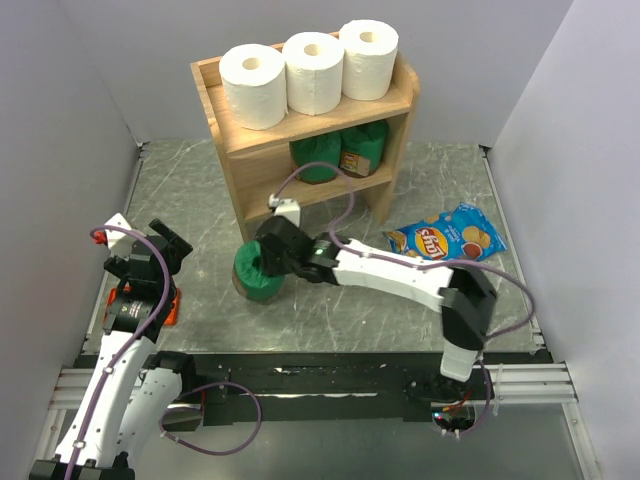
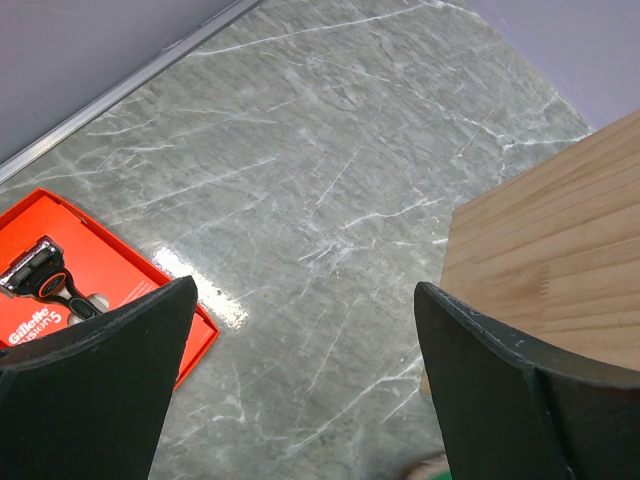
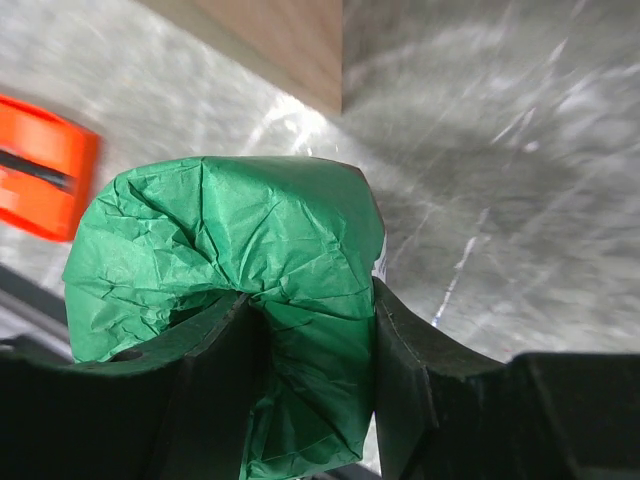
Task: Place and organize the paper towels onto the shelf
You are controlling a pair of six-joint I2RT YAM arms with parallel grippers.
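Note:
Three white paper towels stand in a row on the top tier of the wooden shelf (image 1: pixel 385 105): left (image 1: pixel 253 86), middle (image 1: pixel 314 72), right (image 1: pixel 368 59). My right gripper (image 1: pixel 262 268) is shut on a green wrapped package (image 3: pixel 225 250), held low over the table in front of the shelf's left leg. Two more green packages (image 1: pixel 340 152) sit on the lower tier. My left gripper (image 1: pixel 158 250) is open and empty at the left, above the table; the shelf's side (image 2: pixel 555 260) shows at the right of its view.
An orange razor pack (image 2: pixel 60 280) lies on the table at the left, under my left arm. A blue snack bag (image 1: pixel 448 236) lies to the right of the shelf. Grey walls close in left and right.

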